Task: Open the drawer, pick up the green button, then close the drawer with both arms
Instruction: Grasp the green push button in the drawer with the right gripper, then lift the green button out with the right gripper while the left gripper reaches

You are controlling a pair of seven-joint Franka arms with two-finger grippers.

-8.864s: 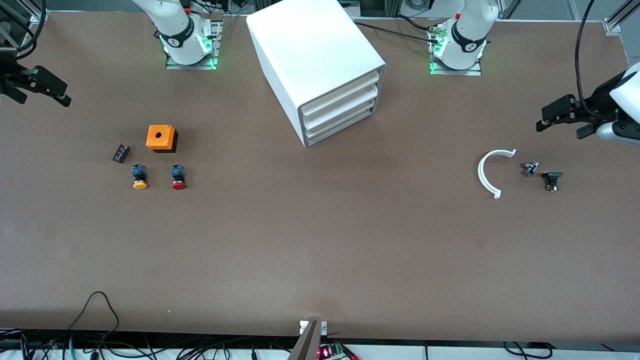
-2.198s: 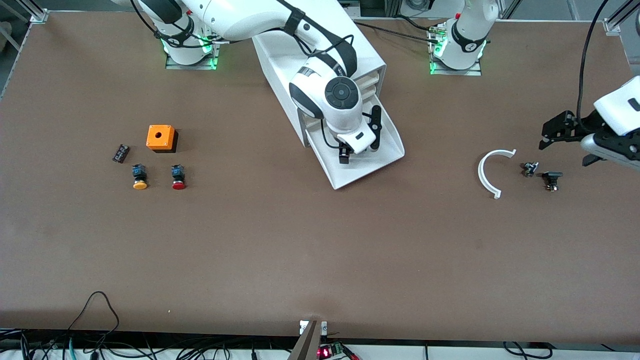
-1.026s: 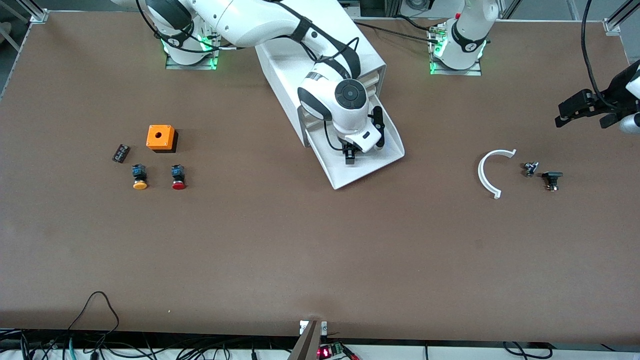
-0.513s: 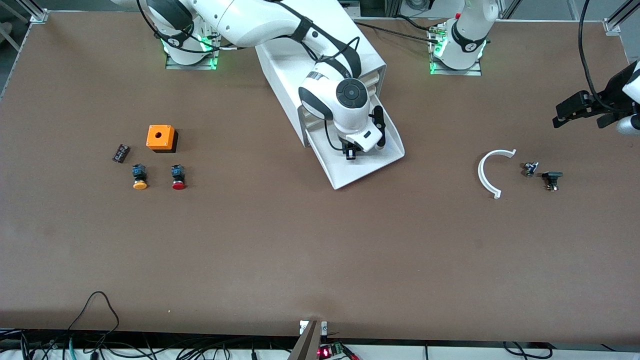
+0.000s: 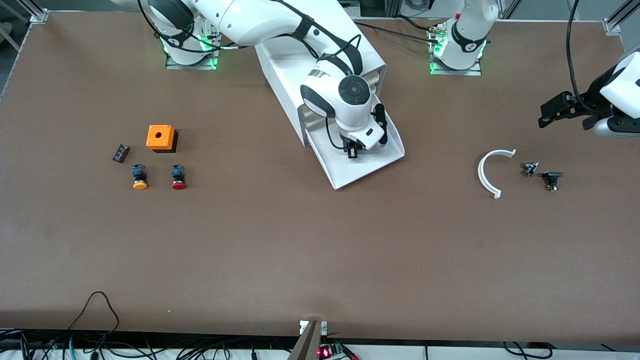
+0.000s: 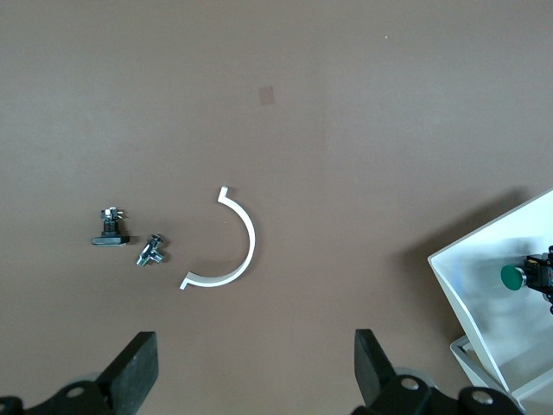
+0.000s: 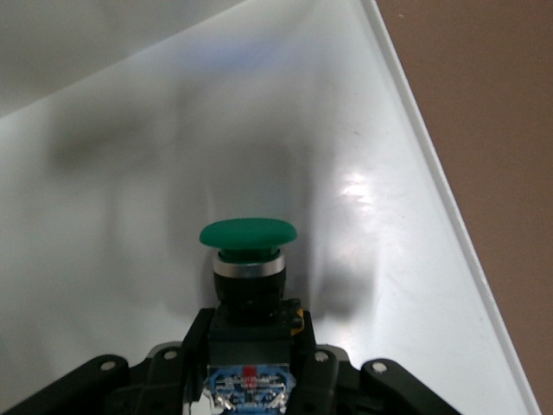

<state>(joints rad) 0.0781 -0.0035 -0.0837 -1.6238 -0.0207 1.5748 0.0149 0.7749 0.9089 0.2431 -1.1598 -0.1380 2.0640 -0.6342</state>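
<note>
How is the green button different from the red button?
The green button has a green cap and sits in the open drawer, clamped in the right hand. The red button has a red cap and lies on the table, toward the right arm's end, with nothing holding it. Both are small push buttons with dark bodies.

a brown matte surface (image 5: pixel 320 240) fills nearly the whole front view, evenly lit from above with only soft shadows. black cables (image 5: pixel 100 345) tangle along its edge nearest the front camera, beside a small board with a red light (image 5: pixel 325 352). metal frame rails (image 5: pixel 617 20) show at the corners by the bases.
</note>
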